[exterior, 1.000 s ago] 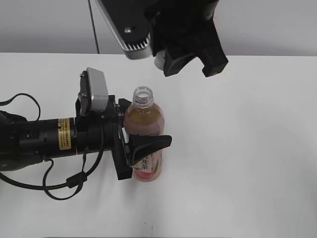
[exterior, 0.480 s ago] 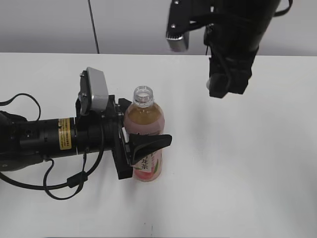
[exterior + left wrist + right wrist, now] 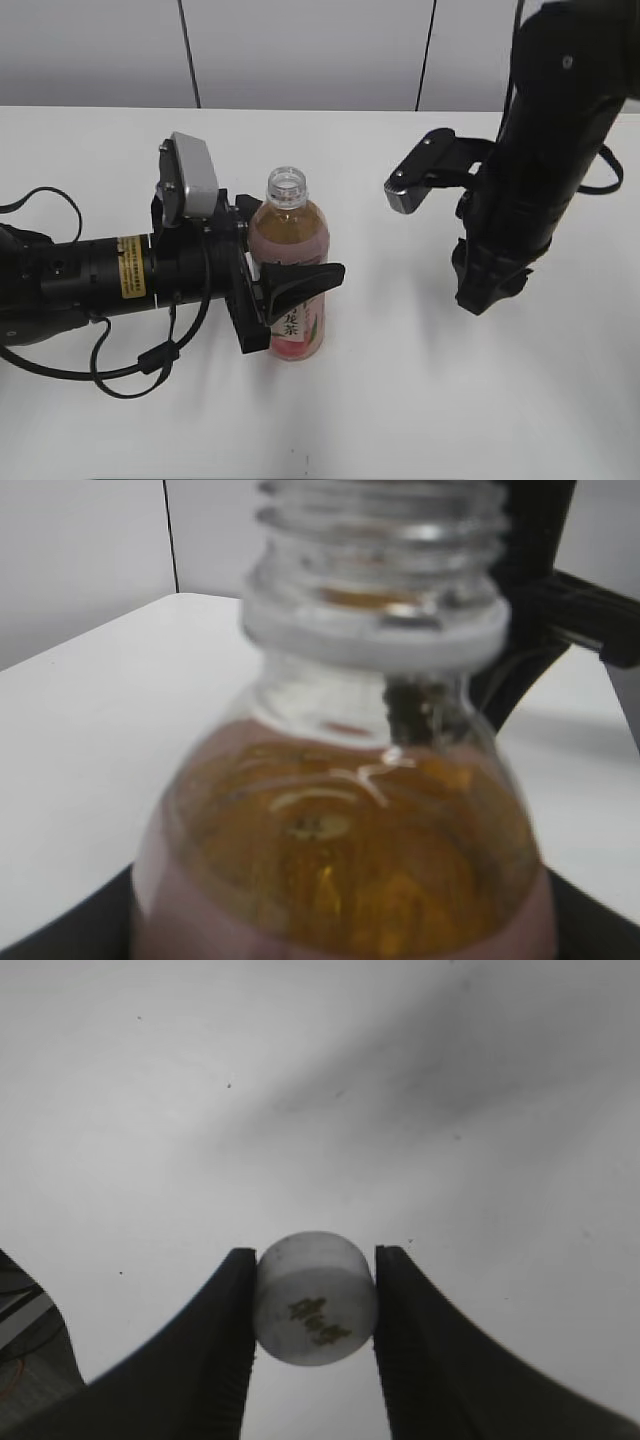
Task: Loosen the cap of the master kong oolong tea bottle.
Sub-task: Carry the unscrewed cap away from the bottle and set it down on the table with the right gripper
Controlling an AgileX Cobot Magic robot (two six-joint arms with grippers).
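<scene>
The master kong oolong tea bottle [image 3: 290, 270] stands upright left of centre on the white table, its neck open with no cap on it. My left gripper [image 3: 288, 290] is shut on the bottle's body; the left wrist view shows the bare threaded neck and amber tea [image 3: 350, 860] close up. My right gripper [image 3: 487, 295] is low over the table to the right of the bottle. In the right wrist view it [image 3: 314, 1300] is shut on the white cap [image 3: 315, 1298], which has a faint mark on top, held between the two black fingers.
The white table [image 3: 400, 400] runs to a grey wall at the back. The left arm's cables [image 3: 120, 370] lie on the table at the left.
My right arm has swung from above the bottle's neck to the right and down toward the table, carrying the cap. The left gripper and bottle have stayed put.
</scene>
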